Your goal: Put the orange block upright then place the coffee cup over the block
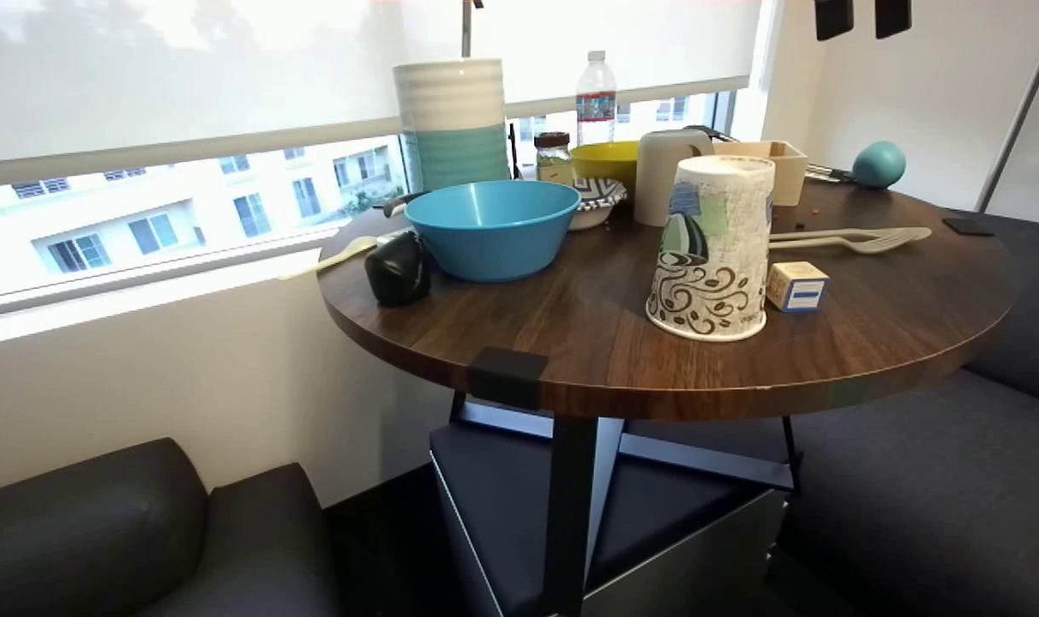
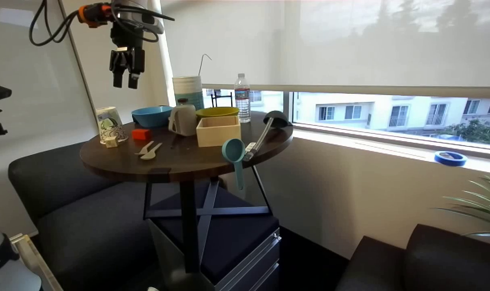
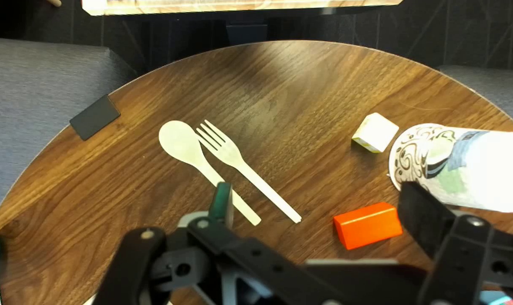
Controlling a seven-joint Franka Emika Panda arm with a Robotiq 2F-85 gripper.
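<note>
The orange block [image 2: 142,134] lies on its long side on the round table; it also shows in the wrist view [image 3: 368,226] and is hidden behind the cup in an exterior view. The coffee cup [image 1: 712,257] stands upside down, wide rim on the table, near the table's edge. It shows in an exterior view [image 2: 111,126] and at the right of the wrist view [image 3: 438,165]. My gripper [image 2: 125,83] is open and empty, high above the table. Its fingertips show apart in the wrist view [image 3: 318,207] and at the top of an exterior view [image 1: 862,26].
A pale cube [image 1: 797,286] sits beside the cup. A fork [image 3: 248,169] and spoon [image 3: 205,169] lie near the block. A blue bowl [image 1: 494,236], a mug [image 2: 183,119], a wooden box [image 2: 218,135], a yellow bowl [image 2: 216,112] and a bottle [image 2: 242,99] stand further off.
</note>
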